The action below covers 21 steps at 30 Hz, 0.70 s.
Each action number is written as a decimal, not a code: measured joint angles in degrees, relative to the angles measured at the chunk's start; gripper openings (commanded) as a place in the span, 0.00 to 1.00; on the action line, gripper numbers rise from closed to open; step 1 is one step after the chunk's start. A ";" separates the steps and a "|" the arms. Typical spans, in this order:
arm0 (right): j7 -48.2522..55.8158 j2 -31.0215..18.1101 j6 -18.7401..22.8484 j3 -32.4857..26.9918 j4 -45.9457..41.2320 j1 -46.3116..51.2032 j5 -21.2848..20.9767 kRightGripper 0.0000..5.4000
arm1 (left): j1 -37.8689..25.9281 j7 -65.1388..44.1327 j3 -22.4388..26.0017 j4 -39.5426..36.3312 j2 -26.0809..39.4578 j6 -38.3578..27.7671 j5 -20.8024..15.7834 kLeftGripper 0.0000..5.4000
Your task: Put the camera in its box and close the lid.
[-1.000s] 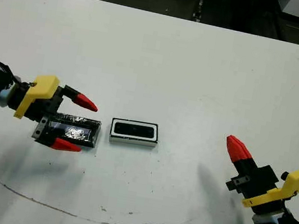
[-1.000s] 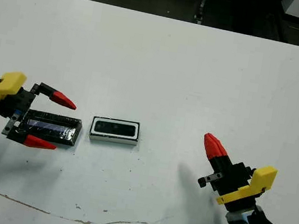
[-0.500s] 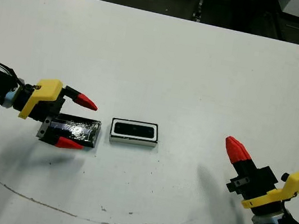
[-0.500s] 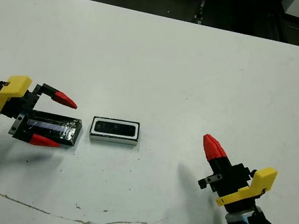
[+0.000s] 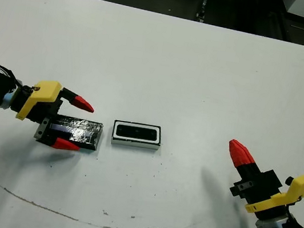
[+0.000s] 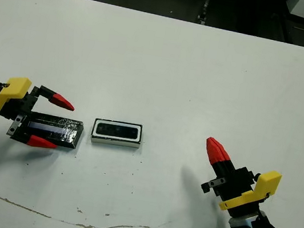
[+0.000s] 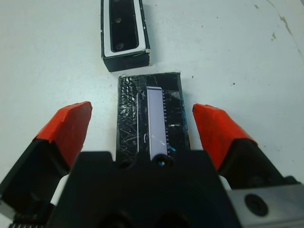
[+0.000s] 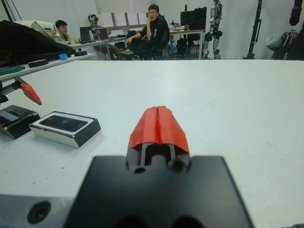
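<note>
**Left gripper being drawn back along the lid, which is lying unheld beside the loaded box**

Compared with a second ago, the left gripper (image 5: pixel 71 124) is being seen slightly further toward the robot's left. Its red fingertips are now being held over the inner half of the lid (image 5: pixel 77 132), a little short of its inner end. In the left wrist view the fingers (image 7: pixel 69 126) are being kept wide apart, one on each side of the lid (image 7: pixel 151 114), with clear table showing between each tip and the lid's edges. Nothing is being gripped. The lid itself is lying where it was, flat on the table (image 5: pixel 166 58), end to end with the box (image 5: pixel 136 135) and just apart from it.

The camera (image 5: pixel 137 132) is already lying inside the box, so the first half of the task is being judged done; only the closing is left. The small retreat is being read as a re-alignment before a grasp, though that cannot be confirmed.

The right gripper (image 5: pixel 240 153) is being held well away over bare table, its two tips pressed together and carrying nothing. It is not being seen to move.

No brand, label or legible writing is being made out on the lid, the box or the camera; only a pale shiny strip is showing on the lid.
</note>
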 measured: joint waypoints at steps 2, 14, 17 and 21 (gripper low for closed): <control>-0.01 0.00 0.00 0.00 -0.02 0.03 0.03 0.00 | -0.01 0.00 -0.03 0.00 0.08 -0.05 0.71 1.00; -0.07 -0.01 0.00 0.11 -0.36 0.29 0.04 0.00 | -0.36 2.03 -0.89 -0.39 0.40 6.55 2.53 1.00; 0.03 -0.01 0.00 0.17 -0.36 0.29 0.38 0.00 | -0.30 3.29 -0.73 -1.14 0.48 10.03 2.50 1.00; 0.06 -0.02 0.00 0.21 -0.35 0.29 0.75 0.00 | -0.16 4.17 -0.74 -3.20 1.03 14.26 2.57 0.95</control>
